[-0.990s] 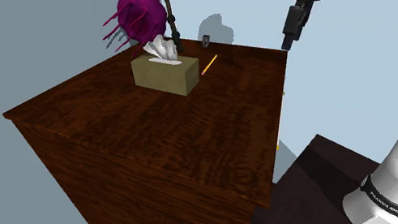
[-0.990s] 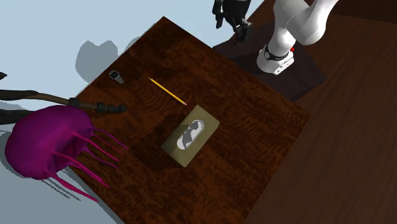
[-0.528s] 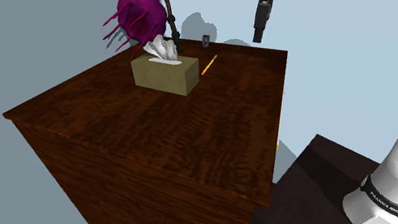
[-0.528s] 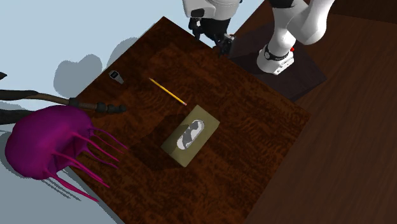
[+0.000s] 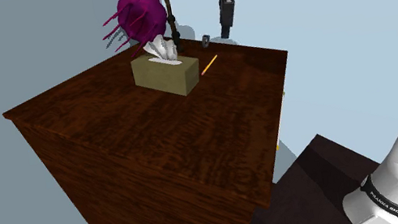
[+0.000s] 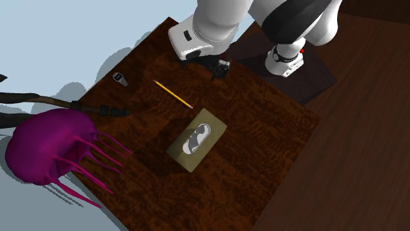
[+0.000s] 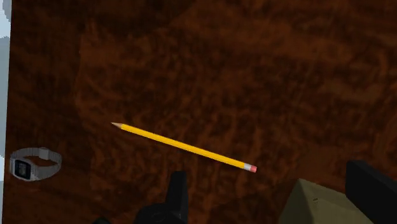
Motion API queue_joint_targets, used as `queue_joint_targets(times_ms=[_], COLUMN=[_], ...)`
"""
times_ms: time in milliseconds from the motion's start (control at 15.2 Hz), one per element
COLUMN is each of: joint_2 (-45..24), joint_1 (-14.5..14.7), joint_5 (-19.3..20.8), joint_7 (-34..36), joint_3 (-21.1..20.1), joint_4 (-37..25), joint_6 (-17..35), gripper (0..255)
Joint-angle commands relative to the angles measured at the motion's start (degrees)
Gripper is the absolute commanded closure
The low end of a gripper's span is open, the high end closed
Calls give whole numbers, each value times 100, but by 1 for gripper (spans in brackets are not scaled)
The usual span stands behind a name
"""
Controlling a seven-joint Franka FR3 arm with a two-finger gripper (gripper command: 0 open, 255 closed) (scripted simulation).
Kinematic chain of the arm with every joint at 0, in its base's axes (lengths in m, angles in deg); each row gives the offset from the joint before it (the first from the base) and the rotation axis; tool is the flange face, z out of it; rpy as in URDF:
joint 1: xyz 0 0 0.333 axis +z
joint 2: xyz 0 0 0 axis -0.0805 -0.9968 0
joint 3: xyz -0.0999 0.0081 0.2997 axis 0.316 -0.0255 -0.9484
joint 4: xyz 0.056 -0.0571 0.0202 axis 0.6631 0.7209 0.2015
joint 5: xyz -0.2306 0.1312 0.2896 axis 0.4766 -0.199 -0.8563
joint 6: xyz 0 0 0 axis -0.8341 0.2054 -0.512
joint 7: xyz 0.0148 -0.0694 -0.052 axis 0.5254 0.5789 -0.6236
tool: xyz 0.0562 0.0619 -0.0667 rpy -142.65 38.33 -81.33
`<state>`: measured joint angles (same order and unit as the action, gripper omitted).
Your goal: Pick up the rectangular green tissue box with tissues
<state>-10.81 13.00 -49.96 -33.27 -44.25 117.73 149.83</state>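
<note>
The olive-green tissue box point(image 5: 167, 74) sat on the dark wooden tabletop point(image 5: 152, 139), toward its far side in the shoulder view, with white tissues point(image 5: 160, 50) poking from its top. A yellow pencil point(image 5: 209, 63) lay just beside the box, apart from it, and a small wristwatch point(image 5: 204, 42) rested near the far edge. Behind the box stood a magenta, tendrilled ornament point(image 5: 138, 16) on a dark stalk. The black gripper point(image 5: 227, 33) hung in the air above the pencil and watch, its fingers point(image 7: 176, 194) spread apart and clasping nothing. In the wrist view a corner of the box showed between them.
</note>
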Motion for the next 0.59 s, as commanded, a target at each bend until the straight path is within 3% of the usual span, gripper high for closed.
queue_joint_targets(times_ms=[0, 528], joint_2=[-393, -1739], joint_1=[103, 582], joint_5=[166, 913], joint_7=[-212, -1049], joint_3=[-120, -554], joint_4=[-454, -2058], joint_6=[-13, -119], gripper=[0, 0])
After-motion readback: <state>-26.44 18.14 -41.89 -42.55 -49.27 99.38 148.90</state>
